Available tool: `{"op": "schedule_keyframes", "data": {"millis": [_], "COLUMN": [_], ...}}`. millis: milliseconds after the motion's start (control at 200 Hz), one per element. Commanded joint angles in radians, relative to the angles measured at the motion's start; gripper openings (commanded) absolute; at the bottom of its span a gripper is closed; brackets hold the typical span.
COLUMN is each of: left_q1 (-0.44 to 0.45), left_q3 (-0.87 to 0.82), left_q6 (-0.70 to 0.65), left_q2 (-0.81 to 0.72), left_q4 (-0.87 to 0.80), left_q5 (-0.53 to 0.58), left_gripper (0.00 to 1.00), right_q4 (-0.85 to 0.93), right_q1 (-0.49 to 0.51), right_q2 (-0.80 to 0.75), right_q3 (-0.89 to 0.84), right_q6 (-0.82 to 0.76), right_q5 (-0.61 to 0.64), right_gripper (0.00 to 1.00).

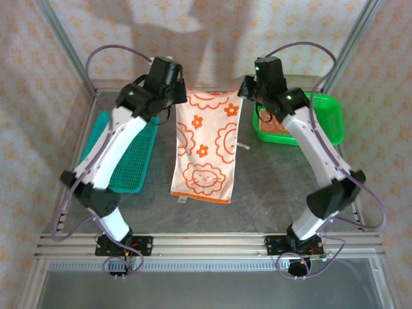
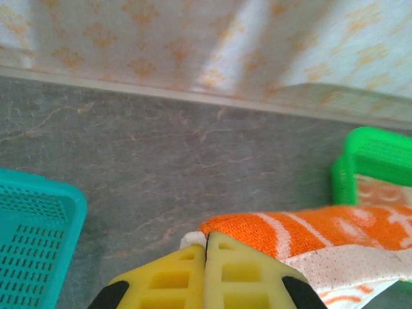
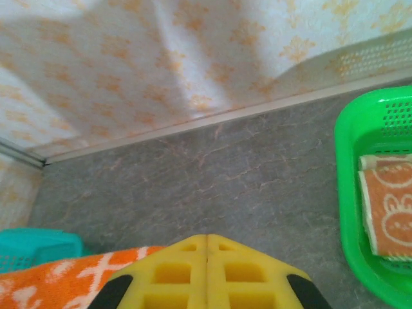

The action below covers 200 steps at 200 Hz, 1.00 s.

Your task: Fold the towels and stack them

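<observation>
Grey stone-look table [image 1: 270, 187] carries everything, and down its middle you have the towel [image 1: 205, 148] in hand: cream and orange, with flowers and a lion face, stretched lengthwise from the far side toward you, its near end swinging in the air. To the left of it sits the teal basket [image 1: 132, 167], to the right the green basket [image 1: 325, 119], and in the green one a folded towel [image 3: 386, 212] already lies. Your left gripper [image 2: 206, 241] is closed on the far left corner, the orange hem pinched between the yellow fingers [image 2: 174, 277]. Your right gripper [image 3: 207, 239] is closed too, at the far right corner, with the orange hem running in under it, so I judge it holds the cloth as well. That puts you just before the first fold of this towel, with the far edge gripped and nothing yet doubled over. Once the near end lies flat on the table, the fold calls for both arms to travel toward you together, at one pace so the edge keeps straight, until the far corners sit over the near corners; only then let go. Watch that the near end does not drag along.
</observation>
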State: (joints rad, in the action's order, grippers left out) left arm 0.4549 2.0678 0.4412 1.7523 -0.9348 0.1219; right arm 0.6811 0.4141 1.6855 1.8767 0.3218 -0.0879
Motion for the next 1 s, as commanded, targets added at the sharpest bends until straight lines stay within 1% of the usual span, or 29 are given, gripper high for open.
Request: {"op": "schedule_keyframes", "data": {"millis": [0,95,190,250,335,445,545,636,656,786,881,996], "left_q1": [-0.05,-0.084,-0.104,-0.107,-0.108,-0.109,-0.108,-0.109,-0.108,-0.107,-0.102,-0.088], "left_q3": [0.026,0.041,0.036,0.014,-0.066,-0.193,-0.286,-0.375,-0.394,-0.508,-0.588,-0.666], "left_q6": [-0.106,-0.122,-0.124,-0.126,-0.121,-0.109,-0.094,-0.075,-0.071,-0.031,-0.001,0.021], "left_q2": [0.121,0.227,0.287,0.303,0.287,0.237,0.193,0.164,0.132,0.061,0.011,-0.042], "left_q4": [0.062,0.051,0.027,0.02,0.048,0.106,0.135,0.158,0.165,0.192,0.224,0.24], "left_q5": [-0.044,-0.055,-0.063,-0.066,-0.076,-0.083,-0.104,-0.131,-0.136,-0.173,-0.205,-0.218], "left_gripper": [0.0,0.0,0.0,0.0,0.0,0.0,0.0,0.0,0.0,0.0,0.0,0.0], "right_q4": [-0.044,-0.005,0.014,0.019,0.003,-0.045,-0.102,-0.128,-0.135,-0.185,-0.204,-0.207], "right_q1": [-0.029,-0.041,-0.045,-0.044,-0.045,-0.043,-0.028,-0.01,-0.007,0.022,0.048,0.074], "right_q2": [0.131,0.25,0.321,0.345,0.345,0.306,0.248,0.2,0.187,0.094,0.029,-0.046], "right_q3": [0.111,0.182,0.209,0.203,0.152,0.032,-0.103,-0.206,-0.231,-0.378,-0.467,-0.562], "right_q6": [-0.042,-0.066,-0.088,-0.087,-0.072,-0.036,-0.015,-0.001,0.002,0.046,0.073,0.11], "right_q5": [-0.09,-0.111,-0.096,-0.102,-0.141,-0.185,-0.199,-0.194,-0.193,-0.185,-0.154,-0.115], "right_gripper": [0.0,0.0,0.0,0.0,0.0,0.0,0.0,0.0,0.0,0.0,0.0,0.0]}}
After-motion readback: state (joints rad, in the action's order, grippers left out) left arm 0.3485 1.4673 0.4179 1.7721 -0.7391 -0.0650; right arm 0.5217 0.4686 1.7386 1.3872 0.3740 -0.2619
